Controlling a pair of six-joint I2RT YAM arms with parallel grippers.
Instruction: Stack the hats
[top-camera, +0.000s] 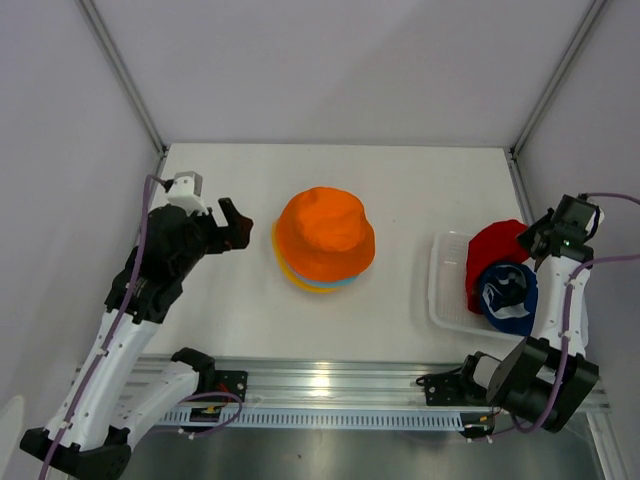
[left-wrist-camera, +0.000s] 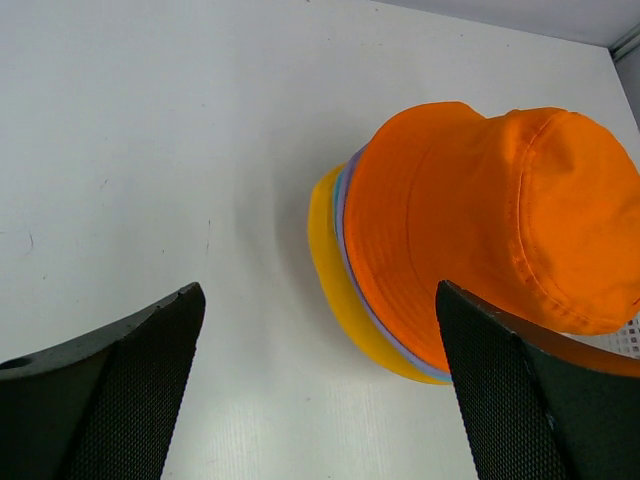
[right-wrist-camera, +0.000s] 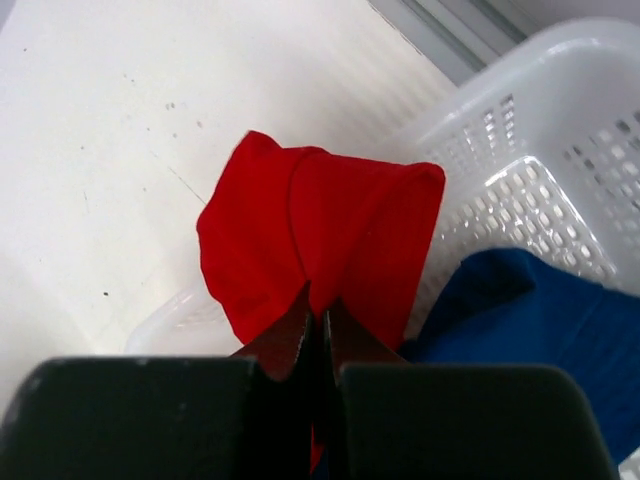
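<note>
Hats sit in two places. An orange soft fabric bucket hat (top-camera: 325, 233) tops a pile at the middle of the white table (top-camera: 420, 190), with a yellow fabric brim (left-wrist-camera: 335, 270) and a lavender fabric brim (left-wrist-camera: 343, 205) showing beneath it. The left gripper (top-camera: 237, 225) hovers just left of the pile, fingers spread wide, holding nothing. The right gripper (right-wrist-camera: 320, 310) is pinched closed on a red fabric bucket hat (right-wrist-camera: 310, 230) over the far part of a white plastic mesh basket (right-wrist-camera: 560, 110) at the table's right. A navy blue fabric hat (right-wrist-camera: 530, 320) lies in the basket beside it.
</note>
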